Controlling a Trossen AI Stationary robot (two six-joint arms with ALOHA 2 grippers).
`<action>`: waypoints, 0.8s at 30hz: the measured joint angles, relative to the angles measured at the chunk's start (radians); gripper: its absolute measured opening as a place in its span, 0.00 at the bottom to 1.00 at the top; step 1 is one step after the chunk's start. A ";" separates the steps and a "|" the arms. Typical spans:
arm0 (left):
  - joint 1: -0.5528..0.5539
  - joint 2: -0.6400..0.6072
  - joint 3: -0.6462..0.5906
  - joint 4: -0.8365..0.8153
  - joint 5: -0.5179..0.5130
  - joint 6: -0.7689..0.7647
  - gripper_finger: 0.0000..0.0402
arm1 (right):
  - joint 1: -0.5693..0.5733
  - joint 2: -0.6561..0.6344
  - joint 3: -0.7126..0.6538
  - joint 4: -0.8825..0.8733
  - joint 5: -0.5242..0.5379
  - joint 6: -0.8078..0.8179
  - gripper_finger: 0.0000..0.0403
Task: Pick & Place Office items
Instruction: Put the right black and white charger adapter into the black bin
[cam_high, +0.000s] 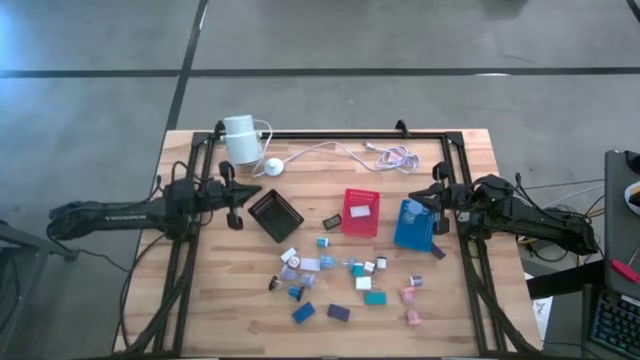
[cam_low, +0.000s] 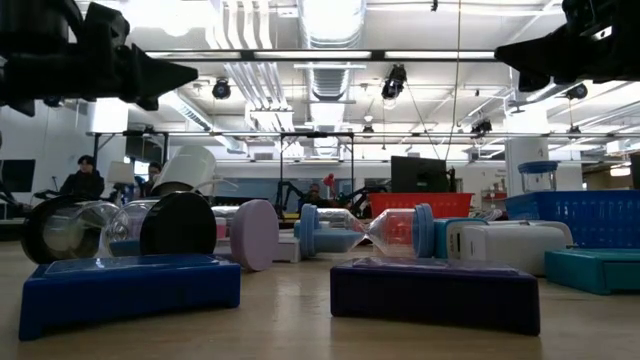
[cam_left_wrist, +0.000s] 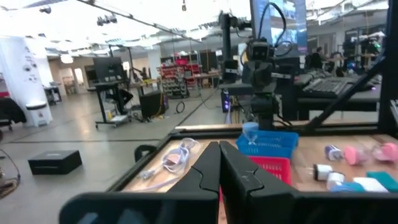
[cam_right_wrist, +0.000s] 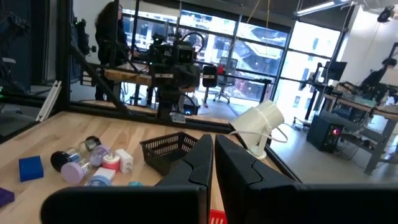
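Some pieces already in the trays, by the look of it: task under way, both arms parked high at the sides of the table. Left gripper above the left frame rail, just beside the black tray, fingers pressed together, holding nothing. Right gripper over the right rail, next to the blue tray, fingers also together and empty.

Office items scattered on the wood in the near half of the table, below the three trays: a blue block, a purple block, a teal block, pink pieces, small white pieces and short cylinders in between. Red tray in the middle, with something white inside.

Next move, as a judgement: opening one gripper, lowering it over a single piece, closing on it only. Pieces in the centre close to each other, some perhaps touching, so a risk of pushing neighbours. Outer ones, like the pink pieces or the blue block, with more free room around.

Open wood along the near edge. White cylinder and its cable at the far edge, well apart from the pieces. Black frame rails on both sides limiting the sideways reach.
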 joint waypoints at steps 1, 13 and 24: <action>0.005 0.000 -0.003 0.003 0.000 0.001 0.01 | 0.000 0.000 0.000 0.000 0.000 0.000 0.03; 0.027 0.001 -0.038 0.001 0.020 0.016 0.01 | 0.000 0.000 0.000 0.000 0.000 0.004 0.03; 0.027 0.001 -0.040 0.008 0.029 -0.012 0.01 | 0.000 0.000 0.000 0.037 0.000 0.042 0.03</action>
